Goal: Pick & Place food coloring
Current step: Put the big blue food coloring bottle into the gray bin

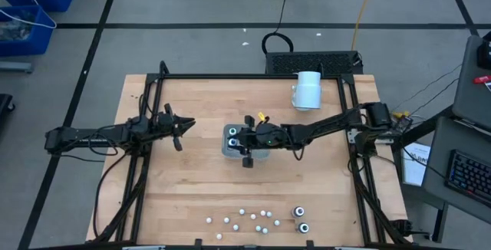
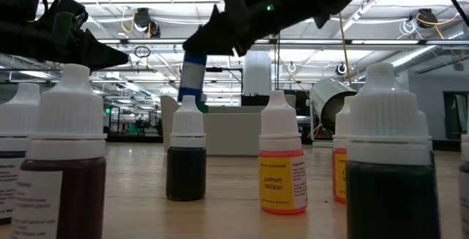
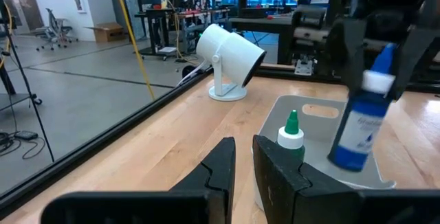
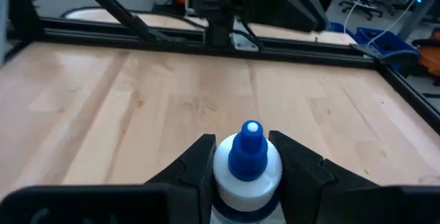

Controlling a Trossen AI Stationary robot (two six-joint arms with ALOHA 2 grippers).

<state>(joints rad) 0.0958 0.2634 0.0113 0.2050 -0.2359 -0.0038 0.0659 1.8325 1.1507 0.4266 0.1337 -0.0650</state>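
My right gripper [image 1: 239,138] reaches in from the table's right to the middle and is shut on a blue food coloring bottle [image 3: 359,124]. It holds the bottle over the pale grey tray [image 3: 323,117]. A green-tipped bottle [image 3: 291,138] stands on its base in that tray. More food coloring bottles [image 1: 257,219] stand in a loose row by the near edge; close up they include a dark red one [image 2: 64,169], a dark one [image 2: 186,167] and a lemon yellow one [image 2: 282,173]. My left gripper [image 3: 244,163] waits at the left, fingers nearly together, holding nothing. My right gripper pinches the blue bottle between its two fingers at the white collar [image 4: 265,177] just under the blue tip. The fingers come almost level from the table's right. The bottle hangs tilted below them over the tray; I cannot tell whether its base [image 3: 342,161] touches the tray.
A large white cylinder [image 1: 308,90] lies at the far right of the table. A black frame [image 1: 245,77] runs along the table's far and side edges. Bare wood lies between the tray [image 1: 228,149] and the near row of bottles.
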